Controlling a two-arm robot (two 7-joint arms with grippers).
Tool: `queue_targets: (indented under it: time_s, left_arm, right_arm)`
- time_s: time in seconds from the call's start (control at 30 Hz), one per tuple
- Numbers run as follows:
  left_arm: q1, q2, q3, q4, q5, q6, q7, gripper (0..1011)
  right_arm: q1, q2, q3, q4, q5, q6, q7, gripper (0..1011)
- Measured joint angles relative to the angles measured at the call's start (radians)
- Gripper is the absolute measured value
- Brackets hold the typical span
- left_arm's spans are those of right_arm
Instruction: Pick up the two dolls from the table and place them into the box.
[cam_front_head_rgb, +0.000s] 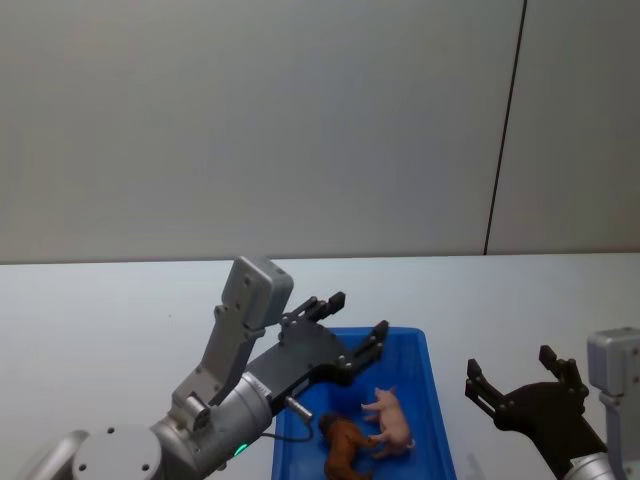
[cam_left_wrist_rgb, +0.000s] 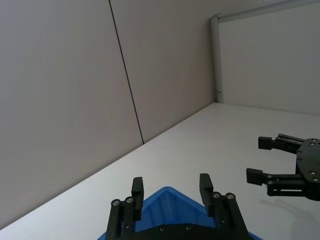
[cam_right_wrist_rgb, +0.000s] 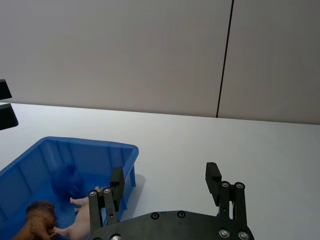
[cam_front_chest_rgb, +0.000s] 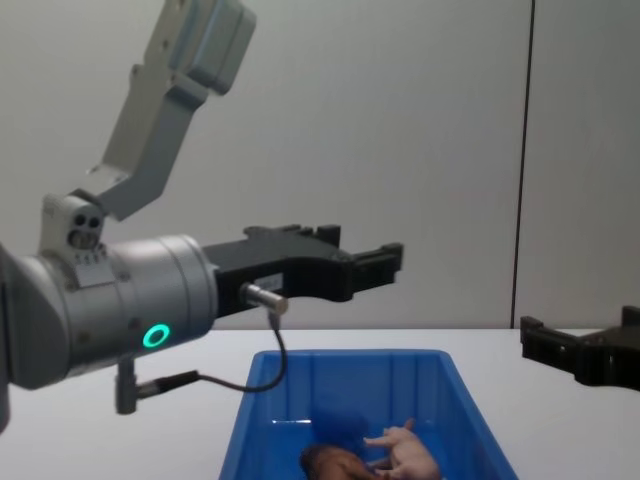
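Both dolls are in the box (cam_front_head_rgb: 437, 400) already: pink doll (cam_front_head_rgb: 392, 419) and reddish-brown doll (cam_front_head_rgb: 342, 447) lie on the box floor toward the robot's end, touching or nearly so, brown one on the robot's left of the pink. Left gripper (cam_front_head_rgb: 356, 322) hangs raised over the box's left rim and far end, fingers spread, holding nothing. Right gripper (cam_front_head_rgb: 512, 379) sits off the box's right side above the bench (cam_front_head_rgb: 120, 320), also spread and empty. My read: placing is done, what's left is retreat. To do that cleanly, lift each arm straight up before swinging out, so the left fingers clear the rim and don't nudge the box; keep both grippers spread so nothing gets snagged. Orientation: pink doll lies on its side, long axis diagonal to the box walls, legs sticking out toward the brown doll; which end is the head I can't call for sure. Brown doll's long axis also runs diagonally, pose otherwise unclear.
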Motion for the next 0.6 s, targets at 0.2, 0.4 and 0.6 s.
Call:
queue_targets:
  time_s: [0.2, 0.4, 0.6]
  left_arm:
    - [-0.014, -0.015, 0.006, 0.009, 0.003, -0.006, -0.021, 835]
    - [-0.020, -0.022, 0.009, 0.014, 0.004, -0.009, -0.031, 997]
    - [-0.026, -0.028, 0.011, 0.018, 0.005, -0.011, -0.039, 1001]
  right_arm:
    - [0.000, 0.000, 0.000, 0.000, 0.000, 0.000, 0.000, 1001]
    - [0.000, 0.000, 0.000, 0.000, 0.000, 0.000, 0.000, 1001]
    - [0.000, 0.000, 0.000, 0.000, 0.000, 0.000, 0.000, 1001]
